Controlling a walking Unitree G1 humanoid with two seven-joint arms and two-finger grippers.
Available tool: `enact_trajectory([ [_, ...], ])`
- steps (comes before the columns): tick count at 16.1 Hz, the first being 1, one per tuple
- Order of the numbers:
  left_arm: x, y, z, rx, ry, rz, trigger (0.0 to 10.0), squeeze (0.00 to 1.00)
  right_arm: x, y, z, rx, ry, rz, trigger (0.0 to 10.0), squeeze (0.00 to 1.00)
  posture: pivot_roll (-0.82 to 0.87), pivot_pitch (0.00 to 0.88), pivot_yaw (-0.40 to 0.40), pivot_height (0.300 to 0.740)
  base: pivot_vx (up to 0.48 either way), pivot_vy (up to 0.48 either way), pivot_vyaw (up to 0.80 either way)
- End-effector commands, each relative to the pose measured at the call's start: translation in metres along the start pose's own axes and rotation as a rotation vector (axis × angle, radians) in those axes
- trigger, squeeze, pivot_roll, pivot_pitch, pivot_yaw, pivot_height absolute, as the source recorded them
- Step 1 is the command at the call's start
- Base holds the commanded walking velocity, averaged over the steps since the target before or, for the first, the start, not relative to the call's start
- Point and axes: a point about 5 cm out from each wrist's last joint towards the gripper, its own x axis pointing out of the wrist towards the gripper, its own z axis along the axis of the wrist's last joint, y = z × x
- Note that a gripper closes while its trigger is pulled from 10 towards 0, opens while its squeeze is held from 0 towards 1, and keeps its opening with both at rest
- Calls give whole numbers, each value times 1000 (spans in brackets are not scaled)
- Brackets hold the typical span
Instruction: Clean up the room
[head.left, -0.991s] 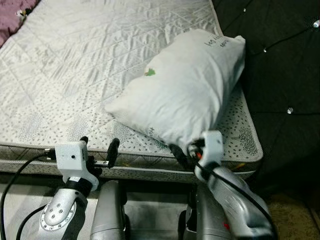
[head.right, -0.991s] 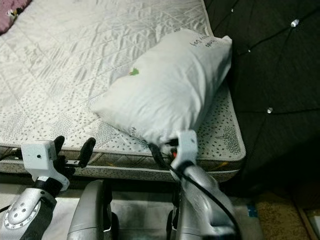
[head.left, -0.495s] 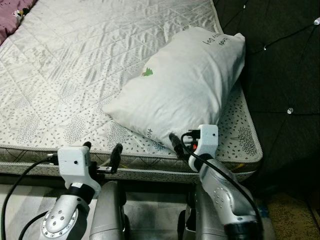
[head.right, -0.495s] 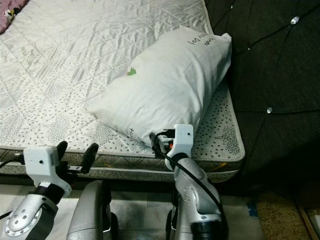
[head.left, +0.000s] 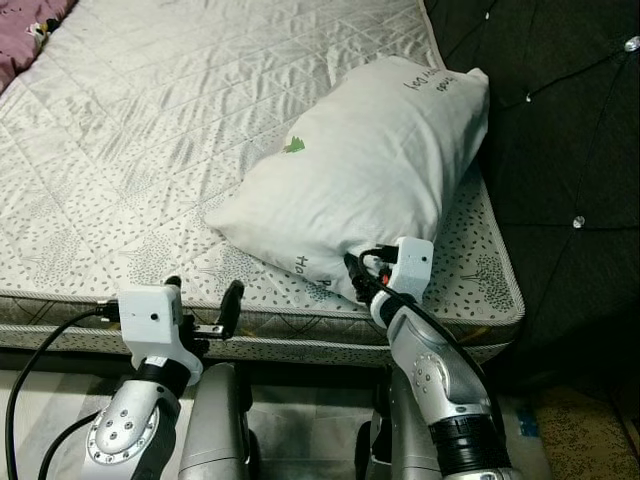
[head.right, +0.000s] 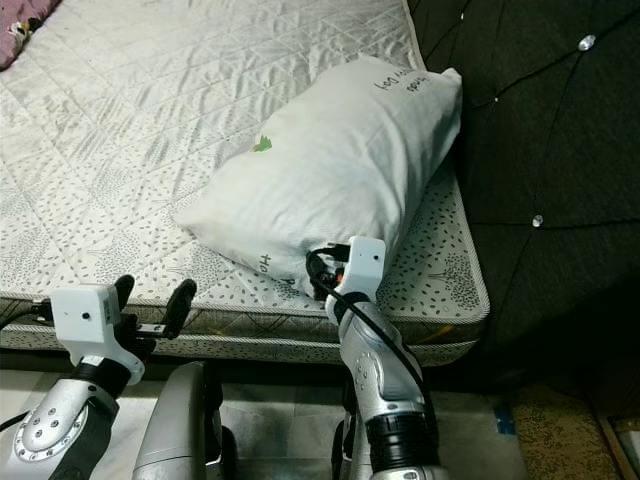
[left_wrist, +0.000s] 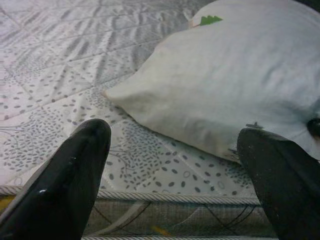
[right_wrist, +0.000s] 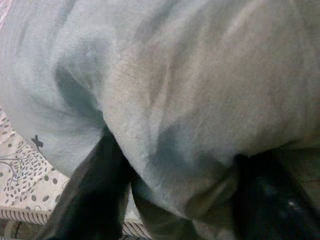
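pillow (head.left: 370, 170) bunched between right gripper (right_wrist: 175, 195) fingers.

One pillow (head.left: 370, 170), one mattress (head.left: 150, 130), two claws: left claw (head.left: 200, 300), right claw (head.left: 365, 275).

Bright even light on the mattress (head.left: 150, 150), dark right side, head views sharp, right wrist view soft and dim
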Motion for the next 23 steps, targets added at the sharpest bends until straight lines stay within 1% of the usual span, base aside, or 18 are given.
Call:
enact_trajectory([
  [1, 0, 3, -2, 16, 4, 17, 10000, 0, 2, -3, 8, 10, -38, -16, 0, 0, 145, 186, -22, 573, 0, 0, 0],
  [4, 4, 7, 0, 29, -10, 32, 10000, 0, 4, -6, 10, 7, -47, -17, 0, 0, 139, 184, -23, 573, 0, 0, 0],
  [7, 5, 6, -1, 33, -14, 33, 10000, 0, 4, -8, 11, -16, -52, 0, 0, 0, 133, 174, -29, 573, 0, 0, 0],
  [9, 7, 4, -1, 33, -17, 33, 10000, 0, 6, -20, 16, -54, -58, -15, 0, 0, 133, 170, -32, 573, 0, 0, 0],
  [10, 7, 4, -1, 32, -20, 32, 10000, 0, 8, -28, 23, -61, -74, -30, 0, 0, 133, 170, -32, 573, 0, 0, 0],
  [11, 8, 4, -2, 30, -24, 28, 10000, 0, 15, -45, 42, -69, -118, -73, 0, 0, 130, 165, -34, 573, 0, 0, 0],
  [12, 8, 4, -2, 31, -25, 27, 10000, 0, 18, -52, 53, -78, -141, -90, 0, 0, 130, 165, -34, 573, 0, 0, 0],
  [14, 10, 5, -3, 35, -28, 29, 10000, 0, 23, -70, 84, -107, -207, -148, 0, 0, 126, 154, -37, 573, 0, 0, 0],
  [15, 11, 5, -2, 39, -30, 31, 10000, 0, 24, -80, 98, -127, -236, -177, 0, 0, 129, 151, -39, 573, 0, 0, 0],
  [16, 12, 6, -2, 45, -30, 33, 10000, 0, 22, -97, 124, -160, -289, -237, 0, 0, 131, 150, -38, 573, 0, 0, 0],
  [18, 12, 7, -4, 54, -24, 38, 10000, 0, 17, -114, 150, -168, -343, -302, 0, 0, 131, 148, -36, 573, 0, 0, 0],
  [20, 12, 7, -6, 64, -16, 42, 10000, 0, 9, -130, 174, -195, -390, -358, 0, 0, 133, 145, -35, 573, 0, 0, 0],
  [21, 13, 7, -7, 67, -13, 42, 10000, 0, 6, -136, 181, -201, -406, -377, 0, 0, 132, 145, -35, 573, 0, 0, 0],
  [22, 13, 6, -7, 66, -13, 38, 10000, 0, 4, -139, 186, -204, -424, -383, 0, 0, 130, 143, -35, 573, 0, 0, 0],
  [23, 14, 5, -7, 65, -13, 34, 10000, 0, 3, -138, 189, -213, -440, -374, 0, 0, 125, 143, -34, 573, 0, 0, 0],
])
